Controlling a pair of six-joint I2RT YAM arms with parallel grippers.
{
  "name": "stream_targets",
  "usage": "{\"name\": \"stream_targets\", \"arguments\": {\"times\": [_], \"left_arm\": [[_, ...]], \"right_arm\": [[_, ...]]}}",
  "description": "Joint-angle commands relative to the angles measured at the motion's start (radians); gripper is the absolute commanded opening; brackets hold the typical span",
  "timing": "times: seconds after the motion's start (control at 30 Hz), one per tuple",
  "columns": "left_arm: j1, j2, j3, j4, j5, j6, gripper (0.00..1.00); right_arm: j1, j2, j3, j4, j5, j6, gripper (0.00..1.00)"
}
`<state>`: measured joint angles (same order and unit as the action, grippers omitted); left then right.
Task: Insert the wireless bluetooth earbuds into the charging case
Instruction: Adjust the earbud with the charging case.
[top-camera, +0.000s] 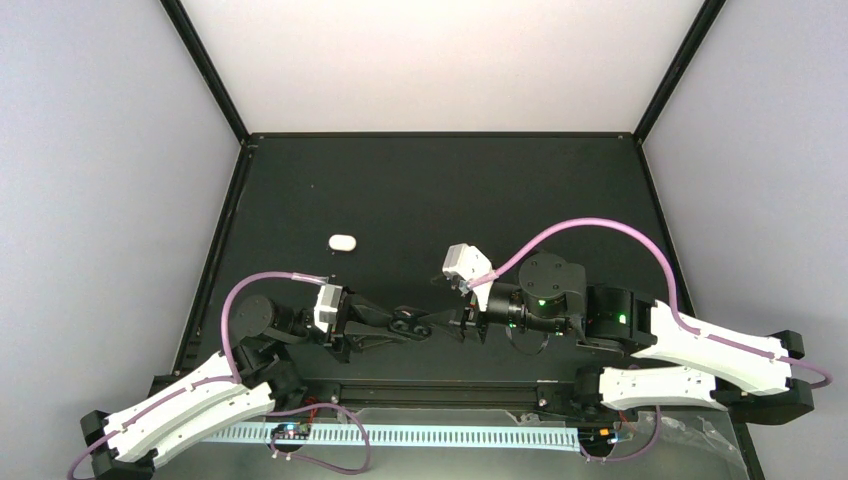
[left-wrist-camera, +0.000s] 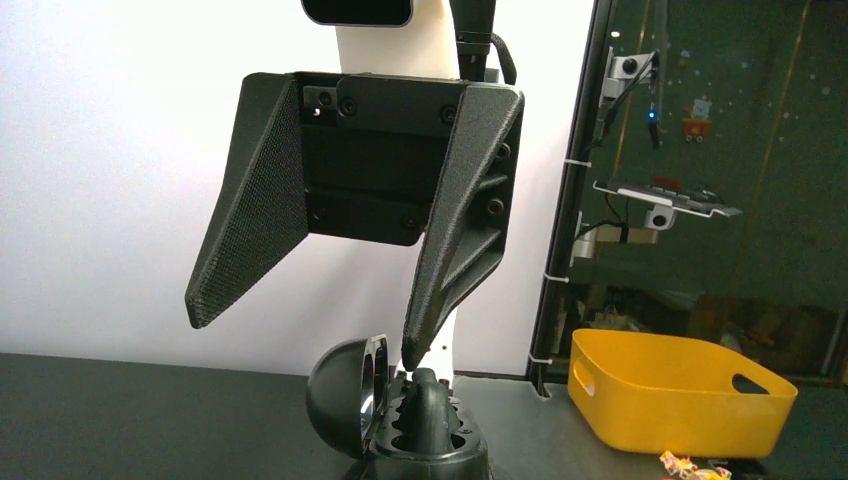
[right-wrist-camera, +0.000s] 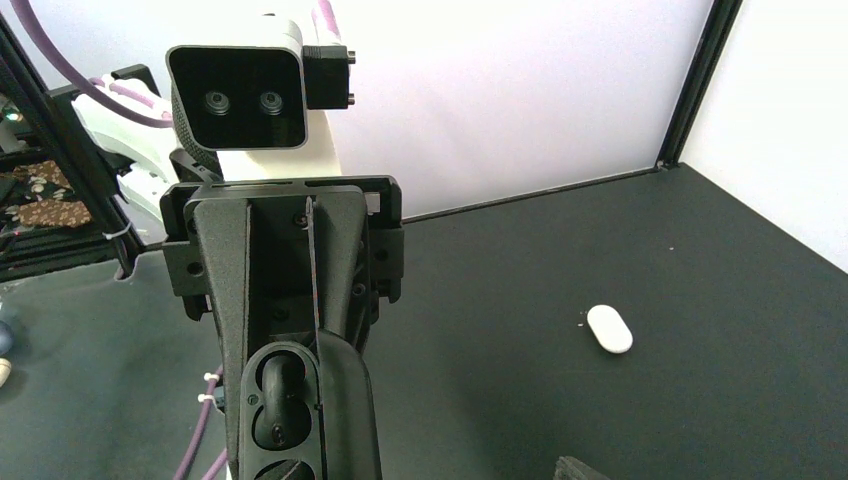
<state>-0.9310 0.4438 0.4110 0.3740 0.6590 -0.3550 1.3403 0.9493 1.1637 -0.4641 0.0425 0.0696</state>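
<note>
The black charging case (left-wrist-camera: 340, 395) stands open between my two grippers, its lid upright. One black earbud (left-wrist-camera: 432, 400) stands up out of its base, directly under one tip of my right gripper (left-wrist-camera: 308, 335), which is wide open and empty. In the right wrist view the case (right-wrist-camera: 340, 400) sits at the tips of my left gripper (right-wrist-camera: 310, 335). Its jaws are closed together and seem to pinch the case. The black earbud (right-wrist-camera: 272, 385) lies in a slot. In the top view the left gripper (top-camera: 425, 325) and right gripper (top-camera: 462, 326) face each other. No other buds show.
A closed white oval case (top-camera: 342, 242) lies on the black mat left of centre in the top view, also seen in the right wrist view (right-wrist-camera: 609, 328). A yellow bin (left-wrist-camera: 680, 395) sits beyond the black frame post (left-wrist-camera: 570, 200). White walls enclose the mat.
</note>
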Motion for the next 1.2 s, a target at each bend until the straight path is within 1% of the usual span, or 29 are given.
{"name": "stream_targets", "arguments": {"times": [0.0, 1.17], "left_arm": [[-0.005, -0.014, 0.041, 0.028, 0.002, -0.003, 0.02], [-0.005, -0.01, 0.057, 0.002, -0.012, 0.026, 0.02]], "right_arm": [[0.004, 0.003, -0.005, -0.007, -0.006, 0.004, 0.65], [0.004, 0.027, 0.019, -0.045, 0.008, -0.018, 0.65]]}}
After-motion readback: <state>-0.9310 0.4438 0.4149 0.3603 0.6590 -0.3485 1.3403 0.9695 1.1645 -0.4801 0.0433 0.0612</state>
